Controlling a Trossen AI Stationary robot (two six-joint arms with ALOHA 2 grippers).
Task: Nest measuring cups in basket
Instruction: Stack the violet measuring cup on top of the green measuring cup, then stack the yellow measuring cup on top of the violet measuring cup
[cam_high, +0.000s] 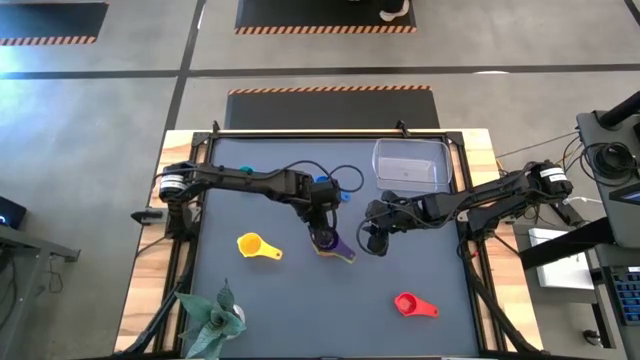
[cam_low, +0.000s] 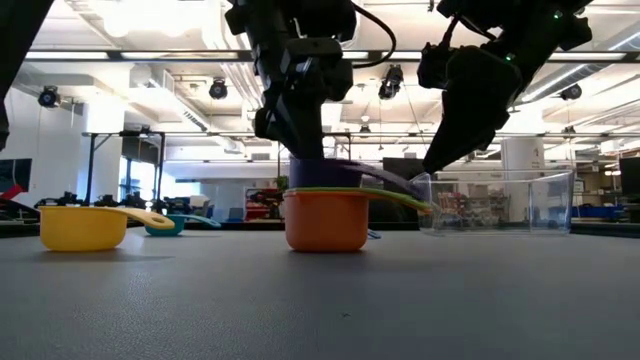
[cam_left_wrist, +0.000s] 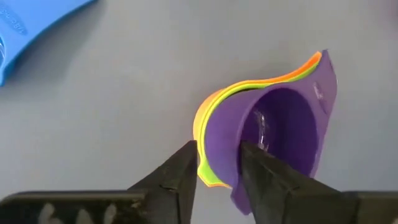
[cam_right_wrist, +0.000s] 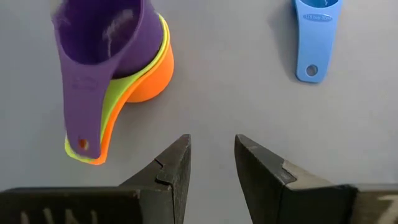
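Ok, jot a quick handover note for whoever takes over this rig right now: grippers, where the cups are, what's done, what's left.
Left gripper: jaws astride the rim of the purple cup, which is nested in the green cup and orange cup at mid-table.
Right gripper: open, empty, hovering beside that stack.
Loose on the table: yellow cup, red cup, blue cup, teal cup.
Basket: nothing in it.
Done: three cups nested. Left: nest the other four, get the stack into the basket.
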